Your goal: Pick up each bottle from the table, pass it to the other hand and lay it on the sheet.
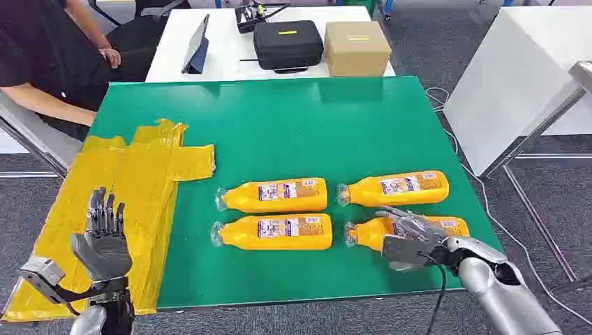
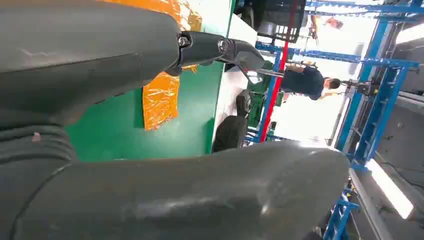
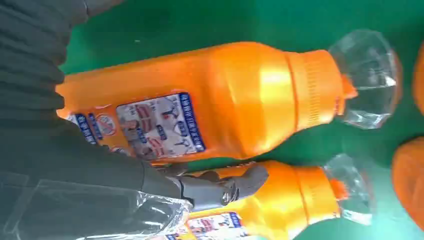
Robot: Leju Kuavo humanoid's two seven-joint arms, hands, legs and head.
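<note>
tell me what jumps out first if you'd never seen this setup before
Four orange bottles lie on their sides in two rows on the green table, clear caps pointing toward the robot's left. The right robot hand rests on the near-right bottle, while the left robot hand hangs open, fingers up, over the crinkled yellow sheet at the table's left edge.
</note>
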